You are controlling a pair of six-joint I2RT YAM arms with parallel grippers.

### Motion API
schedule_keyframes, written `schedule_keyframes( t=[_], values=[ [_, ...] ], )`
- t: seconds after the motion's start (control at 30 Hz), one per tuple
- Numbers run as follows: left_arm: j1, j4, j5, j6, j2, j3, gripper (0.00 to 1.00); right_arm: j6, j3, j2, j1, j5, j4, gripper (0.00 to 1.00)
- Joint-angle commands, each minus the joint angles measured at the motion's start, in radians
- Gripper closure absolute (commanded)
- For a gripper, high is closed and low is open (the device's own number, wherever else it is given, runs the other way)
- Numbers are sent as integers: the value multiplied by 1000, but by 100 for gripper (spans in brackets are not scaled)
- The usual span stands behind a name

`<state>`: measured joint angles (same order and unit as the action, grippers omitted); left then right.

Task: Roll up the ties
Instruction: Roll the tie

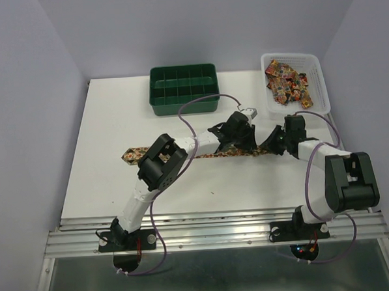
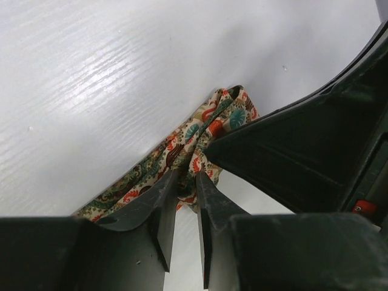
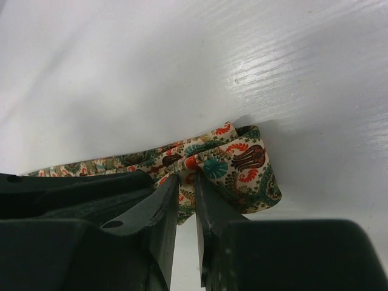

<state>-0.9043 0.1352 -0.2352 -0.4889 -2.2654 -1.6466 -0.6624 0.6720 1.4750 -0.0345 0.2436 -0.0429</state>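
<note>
Tie (image 1: 133,152) lies flat on the table (image 1: 108,117), right end folded into a first loop w/ left gripper (image 2: 188,179) & right gripper (image 3: 187,182) both narrow, nipping that fold — so turn it leftward evenly, edges square, tension light — else it prob. cones.

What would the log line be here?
left claw: pinching tie | right claw: pinching tie's folded end | rest of tie: flat on table

The setting is a robotics laboratory test cell. A white table (image 1: 98,176) is enclosed on three sides by plain pale partition walls (image 1: 24,128). The left arm (image 1: 150,180) and right arm (image 1: 327,178) are bolted to an aluminium rail (image 1: 212,232), with exposed purple cables (image 1: 202,99).
</note>
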Motion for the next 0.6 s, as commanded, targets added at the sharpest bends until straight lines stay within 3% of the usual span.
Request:
schedule_keyframes(
  t=[0.0, 0.37, 0.57],
  values=[
    [-15, -31, 53, 21, 7, -30, 70, 11, -12, 7, -10, 5, 69, 78],
    [-16, -45, 86, 26, 76, -18, 55, -29, -2, 25, -8, 3, 86, 77],
    [-24, -22, 19, -4, 96, 37, 54, -42, -5, 25, -10, 8, 95, 77]
  ],
)
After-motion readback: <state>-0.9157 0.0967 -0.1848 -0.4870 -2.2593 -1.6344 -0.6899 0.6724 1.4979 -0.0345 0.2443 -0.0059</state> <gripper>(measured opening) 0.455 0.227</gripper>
